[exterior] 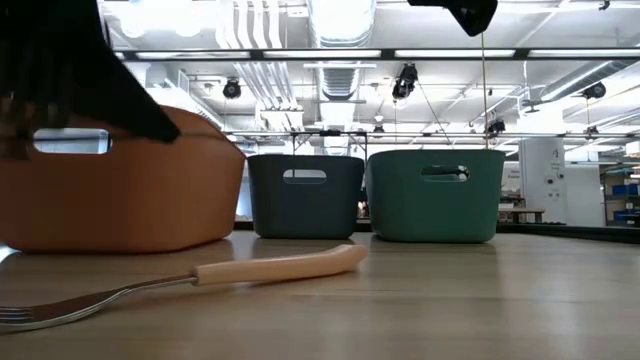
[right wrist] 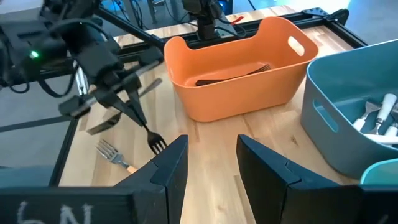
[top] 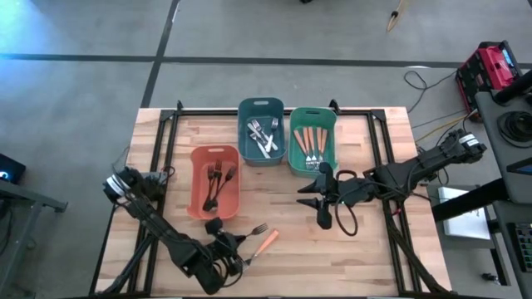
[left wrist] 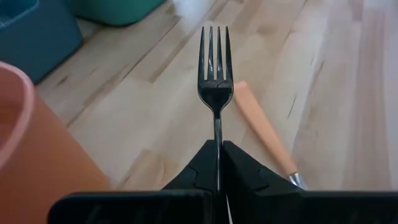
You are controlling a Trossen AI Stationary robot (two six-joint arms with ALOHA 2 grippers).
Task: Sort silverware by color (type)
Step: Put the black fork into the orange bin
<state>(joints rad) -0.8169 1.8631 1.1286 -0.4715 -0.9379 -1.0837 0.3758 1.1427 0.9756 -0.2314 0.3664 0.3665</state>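
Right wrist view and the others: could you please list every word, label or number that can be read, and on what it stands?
"N": pale letter on the dark bar behind the right claw; the marks beside it are cut off, unreadable.
Salmon plastic bin, blue plastic bin, green plastic bin: no text.
Red case beside the table: too small to read.

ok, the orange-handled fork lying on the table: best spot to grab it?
The orange-handled fork lies flat on the table, clear of the bins. Probably grip mid-handle from straight above, jaws across its width: the handle is the thickest part, and the tines end sits close to the left gripper, which holds a dark fork.
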